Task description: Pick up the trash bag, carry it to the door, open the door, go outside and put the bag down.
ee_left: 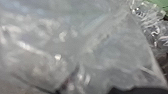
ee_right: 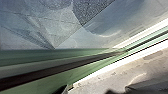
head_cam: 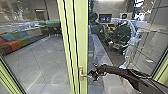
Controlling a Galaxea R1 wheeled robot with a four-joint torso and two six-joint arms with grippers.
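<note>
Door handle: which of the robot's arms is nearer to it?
Right. In the head view, the right gripper is at the door handle; the left arm is farther off, its wrist camera close to the trash bag.

Yellow-green door frame (head_cam: 82, 45), grey floor tiles (head_cam: 43, 58), orange cushion (head_cam: 15, 46)

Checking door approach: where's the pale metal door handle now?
The handle is in the head view, below centre, on the yellow-green door frame, just picture-left of the dark right gripper.
</note>
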